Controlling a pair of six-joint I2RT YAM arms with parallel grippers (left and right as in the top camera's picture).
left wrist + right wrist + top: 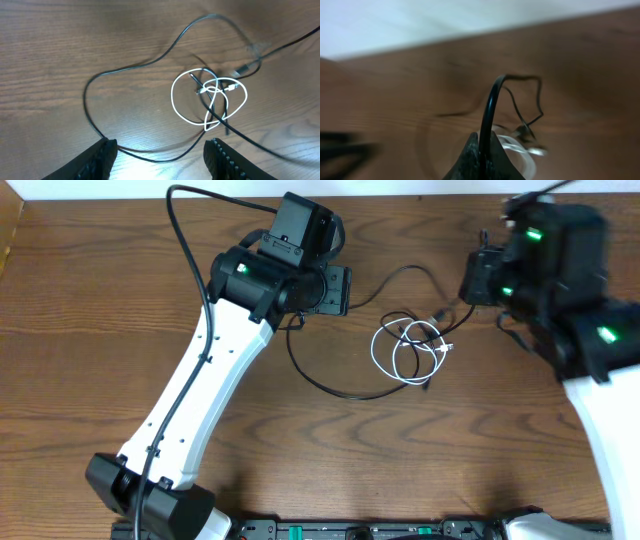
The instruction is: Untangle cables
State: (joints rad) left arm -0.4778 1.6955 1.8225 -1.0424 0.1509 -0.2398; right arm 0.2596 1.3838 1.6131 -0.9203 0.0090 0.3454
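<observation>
Right now your right gripper has its fingers pressed together on the black cable. In the right wrist view, the cord rises from the pinch in a steep arc and then drops back towards the wooden table. That view is blurred, so you cannot see which part of the cord is caught.

Your left gripper hovers with its fingers apart and nothing between them. In the left wrist view, a stretch of the black cable lies on the wood below the gap.

From overhead, both cords lie between your two arms. The white cable is coiled in a few small overlapping loops nearer the right arm, with its plugs inside the coil. The black cable sweeps out in a wide open curve towards the left arm, swings back, and crosses through the white coil. One black strand runs on from the coil up to the right gripper. The two cords overlap at the coil, and there you cannot tell which lies on top.
</observation>
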